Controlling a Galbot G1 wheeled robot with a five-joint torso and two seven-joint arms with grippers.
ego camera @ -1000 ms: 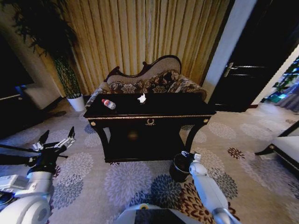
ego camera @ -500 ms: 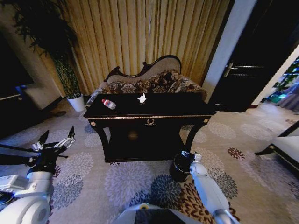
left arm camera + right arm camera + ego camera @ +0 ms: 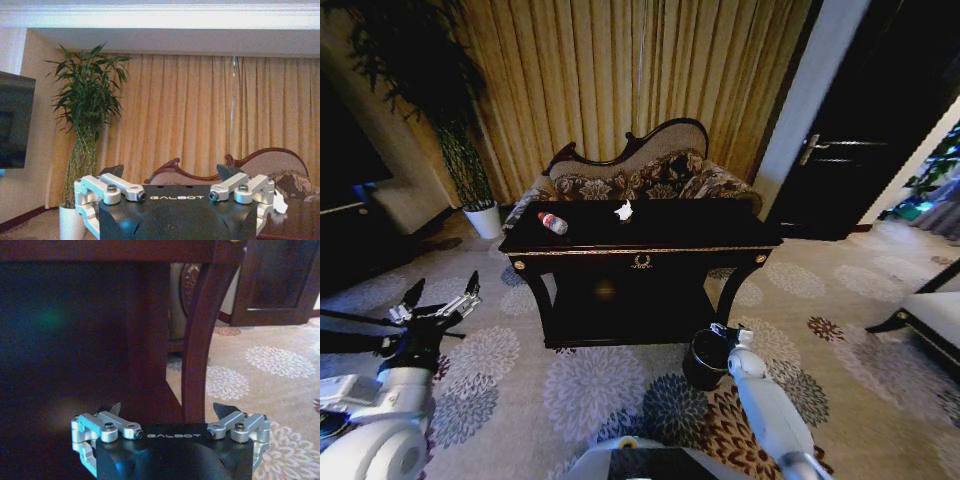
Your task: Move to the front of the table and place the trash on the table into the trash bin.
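Dim head view, barrel-bent at edges — curtain (image 3: 620, 90) warmly lit; glossy table (image 3: 720, 228) top dark; right wrist view's underside deeply shadowed.

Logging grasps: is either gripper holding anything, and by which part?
Nothing held. Left gripper and right gripper are both open and empty.
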